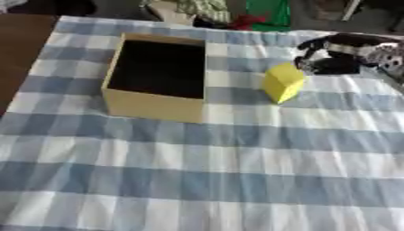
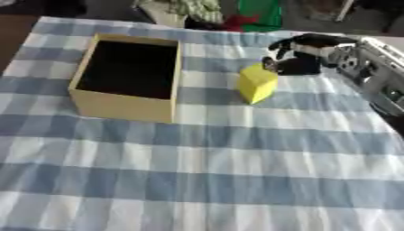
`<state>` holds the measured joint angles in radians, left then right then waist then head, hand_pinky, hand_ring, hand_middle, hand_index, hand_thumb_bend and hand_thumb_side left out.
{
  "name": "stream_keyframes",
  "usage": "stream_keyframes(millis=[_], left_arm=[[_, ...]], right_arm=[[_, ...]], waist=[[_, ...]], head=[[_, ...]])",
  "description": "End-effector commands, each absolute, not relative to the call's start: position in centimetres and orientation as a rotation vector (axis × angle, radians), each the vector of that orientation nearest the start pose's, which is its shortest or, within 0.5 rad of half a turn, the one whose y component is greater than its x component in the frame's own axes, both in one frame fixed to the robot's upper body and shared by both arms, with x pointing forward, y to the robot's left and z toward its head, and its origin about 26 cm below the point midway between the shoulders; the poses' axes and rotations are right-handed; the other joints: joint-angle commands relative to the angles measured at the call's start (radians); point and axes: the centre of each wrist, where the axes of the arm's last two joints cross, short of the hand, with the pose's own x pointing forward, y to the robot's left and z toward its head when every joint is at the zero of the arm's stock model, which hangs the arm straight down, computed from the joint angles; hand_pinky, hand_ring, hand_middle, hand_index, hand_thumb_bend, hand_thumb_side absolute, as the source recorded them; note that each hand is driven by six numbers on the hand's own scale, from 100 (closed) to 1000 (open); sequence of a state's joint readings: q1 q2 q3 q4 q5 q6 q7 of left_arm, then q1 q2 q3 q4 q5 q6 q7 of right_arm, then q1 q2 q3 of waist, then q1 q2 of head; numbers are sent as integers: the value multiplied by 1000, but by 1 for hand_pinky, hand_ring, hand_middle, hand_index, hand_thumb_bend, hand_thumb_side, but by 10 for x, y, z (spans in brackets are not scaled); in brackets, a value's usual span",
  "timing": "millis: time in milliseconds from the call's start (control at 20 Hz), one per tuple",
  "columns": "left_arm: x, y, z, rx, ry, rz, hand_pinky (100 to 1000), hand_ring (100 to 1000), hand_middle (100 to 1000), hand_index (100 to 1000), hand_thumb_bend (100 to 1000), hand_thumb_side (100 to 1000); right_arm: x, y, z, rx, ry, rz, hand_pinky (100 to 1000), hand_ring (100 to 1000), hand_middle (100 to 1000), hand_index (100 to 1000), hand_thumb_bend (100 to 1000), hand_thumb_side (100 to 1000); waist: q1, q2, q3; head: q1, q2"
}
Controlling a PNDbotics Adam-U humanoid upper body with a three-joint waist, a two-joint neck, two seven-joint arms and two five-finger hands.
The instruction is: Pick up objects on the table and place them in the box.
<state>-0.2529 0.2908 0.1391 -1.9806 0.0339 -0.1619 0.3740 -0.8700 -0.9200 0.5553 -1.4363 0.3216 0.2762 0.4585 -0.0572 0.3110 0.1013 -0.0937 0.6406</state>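
Yellow block just left of the right hand, box further left.

The yellow block [image 1: 282, 82] stands on the checked cloth [image 1: 236, 180], flat on one face, between the open box [image 1: 155, 74] and the right hand [image 2: 298, 54]. The hand comes in from the right, fingers curled toward the block's far upper corner, apparently touching but not yet clamped on it. No left hand shows.

A: What's on the cloth?
B: 1 open tan box [image 1: 154, 106], dark inside, upright.
A: Anything else?
B: 1 yellow block [image 1: 282, 82], resting flat, just right of the box, apart from it.
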Motion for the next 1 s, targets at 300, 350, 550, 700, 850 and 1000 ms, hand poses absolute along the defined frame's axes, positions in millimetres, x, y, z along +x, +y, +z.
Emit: stream_keyframes(millis=[300,350,550,700,850,1000], left_arm=[[294,295,199,396,-2455,192,912,597,610,760,194,430],[294,295,199,395,-2455,192,912,597,610,760,194,430],[294,295,199,392,-2454,192,912,598,609,759,194,430],[294,294,198,390,-2452,197,913,598,610,760,193,434],[294,295,197,392,-2449,200,913,598,610,759,192,436],[294,294,197,391,-2448,200,914,598,609,759,189,438]], right_arm=[[386,-280,275,-794,-1247,1379,969,1000,875,1000,100,1000],[385,-276,275,-794,-1245,1378,967,1000,876,1000,100,1000],[380,-261,275,-805,-1230,1372,967,1000,893,1000,100,1000],[377,-252,276,-823,-1218,1359,972,1000,909,1000,100,1000],[369,-246,280,-867,-1239,1330,974,1000,920,1000,100,1000],[360,-240,284,-889,-1256,1310,975,1000,919,1000,100,1000]], waist=[[2,-21,3],[1,-21,2],[3,-20,4],[4,-20,5],[5,-18,5],[5,-16,3]], head=[[-7,-10],[-7,-9],[-7,-9],[-8,-9],[-6,-10],[-6,-11]])
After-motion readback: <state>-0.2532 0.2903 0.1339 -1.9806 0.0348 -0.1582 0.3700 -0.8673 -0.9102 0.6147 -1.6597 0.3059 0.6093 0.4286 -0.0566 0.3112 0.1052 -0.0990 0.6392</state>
